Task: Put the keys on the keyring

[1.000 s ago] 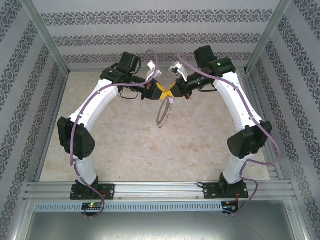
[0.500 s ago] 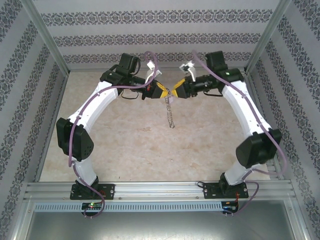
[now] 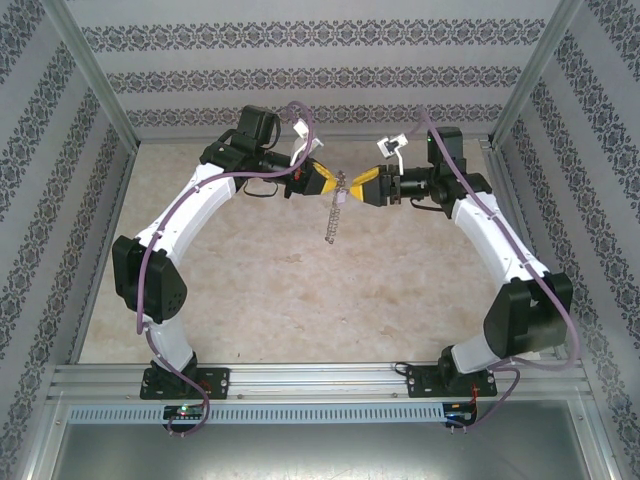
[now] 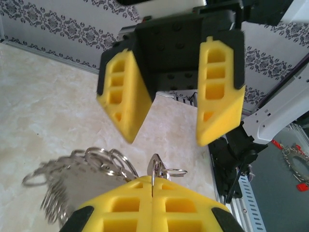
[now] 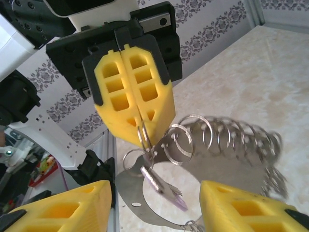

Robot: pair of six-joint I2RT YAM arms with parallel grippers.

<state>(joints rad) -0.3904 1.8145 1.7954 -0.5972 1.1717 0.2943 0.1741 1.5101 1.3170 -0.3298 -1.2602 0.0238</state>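
Two yellow-fingered claws face each other tip to tip, high over the one pale, marbled table (image 3: 250,290). The left gripper (image 5: 142,131) has its two fingers pressed together and pinches one small silvery ring at the top of the keyring (image 3: 334,218), a single large, thin grey metal hoop that hangs free beneath those fingertips, clear of the tabletop. Its rim is strung with many small silvery split rings (image 5: 227,137); roughly ten show as a fanned row, but blur keeps the count from being exact. One tiny key (image 5: 164,189), with a short dark metal shank and a pale lilac-white head, dangles just below the left fingertips, head downward, beside the small rings; whether it is threaded onto one of them I cannot tell. The right gripper (image 4: 167,138) has its two fingers spread apart, one to either side of the hanging key and cluster, and touches neither the hoop nor the key.
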